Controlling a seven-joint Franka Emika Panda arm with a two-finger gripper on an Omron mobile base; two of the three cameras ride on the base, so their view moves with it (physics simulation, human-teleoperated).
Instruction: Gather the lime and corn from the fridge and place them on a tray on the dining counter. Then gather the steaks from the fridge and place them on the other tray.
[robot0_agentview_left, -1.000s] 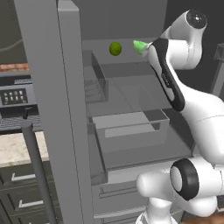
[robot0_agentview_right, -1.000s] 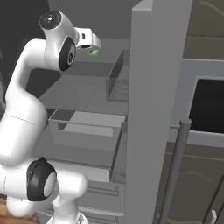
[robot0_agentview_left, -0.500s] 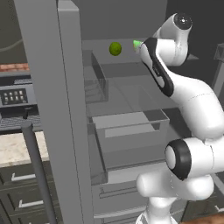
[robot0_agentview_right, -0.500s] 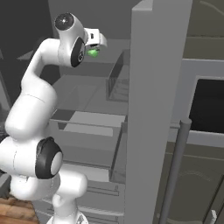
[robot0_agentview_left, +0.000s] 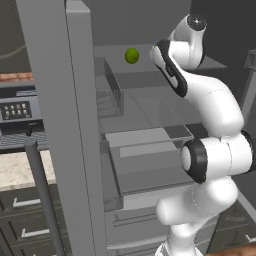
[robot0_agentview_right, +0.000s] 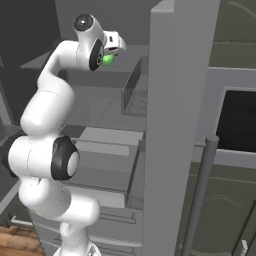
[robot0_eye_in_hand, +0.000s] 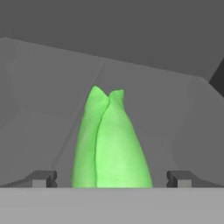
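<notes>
Jaws spread wide in the hand view, the gripper (robot0_eye_in_hand: 112, 178) showing one dark fingertip (robot0_eye_in_hand: 41, 178) at each side, with the corn (robot0_eye_in_hand: 109, 142), a bright green pointed husk, standing between them on the grey fridge shelf (robot0_eye_in_hand: 39, 118); contact cannot be told.

From the left base view, the lime (robot0_agentview_left: 132, 55) rests on the upper shelf of the fridge (robot0_agentview_left: 75, 125), toward its back edge, near the arm's hand.

From the right base view, the hand reaches into the open fridge (robot0_agentview_right: 177, 125) at the upper shelf, a patch of green corn (robot0_agentview_right: 108, 59) showing just beneath it.
</notes>
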